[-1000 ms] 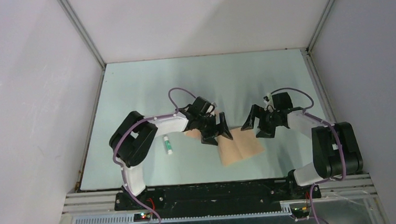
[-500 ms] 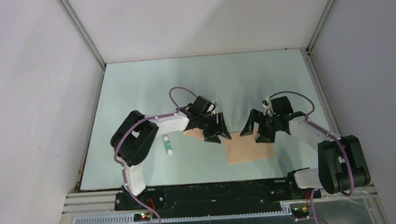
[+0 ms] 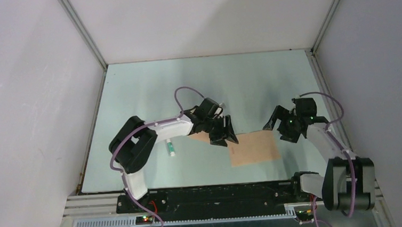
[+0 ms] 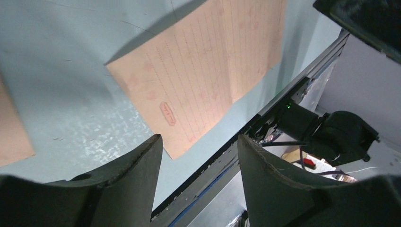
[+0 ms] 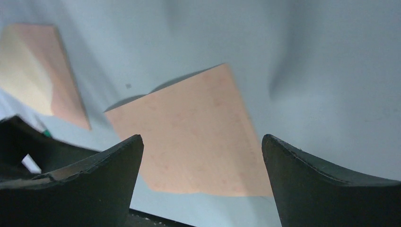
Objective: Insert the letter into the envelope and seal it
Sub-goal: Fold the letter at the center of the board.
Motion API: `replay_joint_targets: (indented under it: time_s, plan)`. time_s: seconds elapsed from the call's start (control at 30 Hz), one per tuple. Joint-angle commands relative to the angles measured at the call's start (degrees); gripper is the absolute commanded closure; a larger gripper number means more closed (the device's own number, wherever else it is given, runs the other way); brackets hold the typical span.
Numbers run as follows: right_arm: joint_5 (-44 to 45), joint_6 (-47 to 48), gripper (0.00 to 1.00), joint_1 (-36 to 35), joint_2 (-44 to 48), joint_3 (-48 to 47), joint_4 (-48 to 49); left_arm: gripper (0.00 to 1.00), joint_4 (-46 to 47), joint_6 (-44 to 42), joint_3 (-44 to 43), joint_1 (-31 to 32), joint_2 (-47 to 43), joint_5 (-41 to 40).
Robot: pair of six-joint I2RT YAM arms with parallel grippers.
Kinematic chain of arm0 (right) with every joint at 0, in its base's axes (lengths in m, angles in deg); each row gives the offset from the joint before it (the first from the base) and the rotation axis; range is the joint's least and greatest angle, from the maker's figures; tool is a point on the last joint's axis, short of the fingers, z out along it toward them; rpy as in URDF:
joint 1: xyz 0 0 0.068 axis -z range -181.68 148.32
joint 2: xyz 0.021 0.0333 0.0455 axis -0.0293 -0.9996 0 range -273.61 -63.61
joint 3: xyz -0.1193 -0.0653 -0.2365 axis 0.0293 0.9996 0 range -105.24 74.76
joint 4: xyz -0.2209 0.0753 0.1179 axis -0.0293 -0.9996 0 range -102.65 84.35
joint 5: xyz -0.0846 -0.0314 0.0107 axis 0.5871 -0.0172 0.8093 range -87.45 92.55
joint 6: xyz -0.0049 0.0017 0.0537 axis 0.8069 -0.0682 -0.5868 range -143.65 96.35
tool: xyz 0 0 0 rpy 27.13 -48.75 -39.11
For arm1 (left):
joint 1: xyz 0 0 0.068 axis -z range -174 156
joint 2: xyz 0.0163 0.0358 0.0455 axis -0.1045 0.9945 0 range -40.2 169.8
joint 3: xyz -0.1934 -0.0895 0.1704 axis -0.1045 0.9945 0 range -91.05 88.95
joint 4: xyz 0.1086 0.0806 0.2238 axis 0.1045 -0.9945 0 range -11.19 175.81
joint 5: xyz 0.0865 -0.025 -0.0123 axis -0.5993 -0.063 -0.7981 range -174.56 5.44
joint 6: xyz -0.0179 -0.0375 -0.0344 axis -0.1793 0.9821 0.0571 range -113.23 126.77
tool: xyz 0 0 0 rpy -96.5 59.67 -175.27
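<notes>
The letter [image 3: 252, 148], a flat peach-tan sheet, lies on the table near the front edge. It also shows in the left wrist view [image 4: 203, 71] and the right wrist view [image 5: 198, 132]. The envelope [image 3: 197, 136] is mostly hidden under my left gripper; a sliver shows in the left wrist view [image 4: 12, 137], and its tan and cream faces show in the right wrist view [image 5: 42, 71]. My left gripper [image 3: 226, 138] is open and empty at the letter's far left corner. My right gripper [image 3: 280, 130] is open and empty just past the letter's far right corner.
A white glue stick with a green label [image 3: 170, 146] lies left of the envelope, beside the left arm. The table's front edge and black rail [image 3: 209, 189] run just below the letter. Grey walls close in on the left, right and back.
The letter has turned from tilted to square with the table edge and shifted right. My right gripper has pulled back to the right, off the letter. My left gripper has edged right.
</notes>
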Motion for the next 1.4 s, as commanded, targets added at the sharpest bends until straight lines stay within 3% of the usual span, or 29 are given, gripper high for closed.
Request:
replay_joint_targets:
  time_s: [0.0,0.27,0.47,1.0,1.37]
  plan:
    - [0.9,2.4,0.01,2.6,-7.4,0.6,0.0,0.35,0.3,-0.2,-4.2,0.5,3.8,-0.4]
    - [-2.6,3.0,0.01,1.1,-13.6,1.3,2.4,0.33,-7.0,-4.1,-9.0,-0.8,9.8,-2.6]
    - [-6.0,3.0,0.02,-3.3,-14.5,1.5,2.9,0.32,-7.3,-4.7,-9.8,-1.1,12.4,-2.4]
    - [-12.1,-4.7,0.02,-11.1,-5.0,3.7,3.9,0.31,-8.1,-4.9,-12.2,-1.3,14.8,-2.0]
    - [-9.4,-9.5,0.02,-12.3,5.2,3.7,1.0,0.31,-8.1,-5.3,-11.7,-1.4,15.1,-2.0]
